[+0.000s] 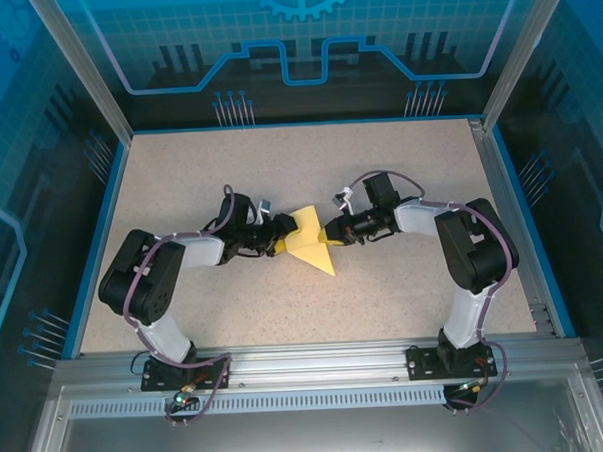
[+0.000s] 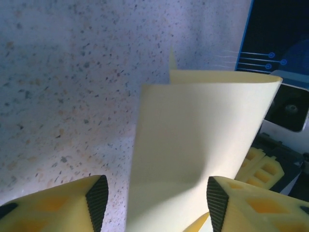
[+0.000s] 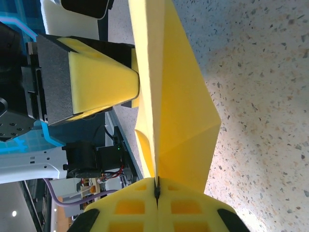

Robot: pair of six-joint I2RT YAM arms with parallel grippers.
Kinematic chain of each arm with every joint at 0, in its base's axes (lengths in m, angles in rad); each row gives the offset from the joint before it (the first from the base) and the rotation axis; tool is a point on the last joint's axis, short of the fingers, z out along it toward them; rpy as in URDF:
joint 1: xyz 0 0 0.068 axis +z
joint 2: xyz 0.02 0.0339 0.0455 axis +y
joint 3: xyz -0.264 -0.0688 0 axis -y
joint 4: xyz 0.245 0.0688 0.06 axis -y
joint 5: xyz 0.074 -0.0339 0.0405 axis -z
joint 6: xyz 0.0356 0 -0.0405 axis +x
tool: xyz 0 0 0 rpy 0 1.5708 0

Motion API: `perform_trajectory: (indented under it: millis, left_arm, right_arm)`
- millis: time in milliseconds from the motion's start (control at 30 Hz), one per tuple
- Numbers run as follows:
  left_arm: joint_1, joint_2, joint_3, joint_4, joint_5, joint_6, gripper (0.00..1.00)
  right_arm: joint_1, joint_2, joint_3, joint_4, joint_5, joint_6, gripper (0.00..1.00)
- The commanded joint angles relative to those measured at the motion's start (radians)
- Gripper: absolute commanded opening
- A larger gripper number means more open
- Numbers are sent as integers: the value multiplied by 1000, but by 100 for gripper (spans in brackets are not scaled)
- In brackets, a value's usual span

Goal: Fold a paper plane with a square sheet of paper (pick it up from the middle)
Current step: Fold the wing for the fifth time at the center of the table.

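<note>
Speckled table (image 1: pixel 404 292) | R end effector (image 3: pixel 157 192) pinched tight on folded paper (image 1: pixel 312 248) | L end effector (image 2: pixel 152 200) wide apart, paper btwn.

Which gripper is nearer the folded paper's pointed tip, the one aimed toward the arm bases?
Right. The right gripper is shut on the folded paper at its right edge, just behind the tip. The left gripper straddles the opposite edge with open fingers, farther away.

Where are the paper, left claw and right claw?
paper (image 1: pixel 308 242): top view, folded sheet's centre.
left claw (image 2: pixel 157 200): left wrist view, between open fingertips.
right claw (image 3: pixel 157 186): right wrist view, pinch line on paper.
</note>
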Motion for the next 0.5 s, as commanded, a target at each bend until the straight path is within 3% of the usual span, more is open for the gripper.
perform_trajectory:
  millis: [0,367,467]
  left_arm:
    - [14,5,-16,69,50,-19,49]
    - [11,45,13,10,46,26,16]
    - [5,77,30,-3,40,34,12]
  right_arm:
    - [-13,-11,3,-38,-3,-22,4]
    - [-7,89,41,-61,59,-35,9]
    - [-3,109,39,-60,88,-32,11]
